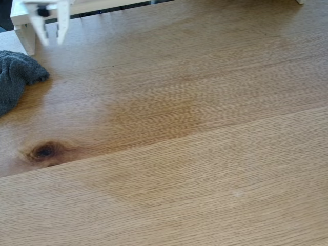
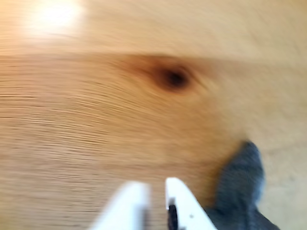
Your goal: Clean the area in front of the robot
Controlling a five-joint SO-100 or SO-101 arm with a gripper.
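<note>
Wooden table (image 1: 205, 154) has a dark knot (image 1: 45, 151) at nine o'clock; the gripper (image 1: 53, 37), slightly spread, hangs above a grey cloth (image 1: 15, 77).

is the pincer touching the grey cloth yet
Apart. The fixed view shows the pincer up near the white frame, with bare tabletop between its tips and the grey cloth.

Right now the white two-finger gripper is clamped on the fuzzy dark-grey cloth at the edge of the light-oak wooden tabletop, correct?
Not quite. The white two-finger gripper holds nothing: in the fixed view its jaws hang apart, clear of the fuzzy dark-grey cloth. The cloth does lie at the edge of the light-oak wooden tabletop.
</note>
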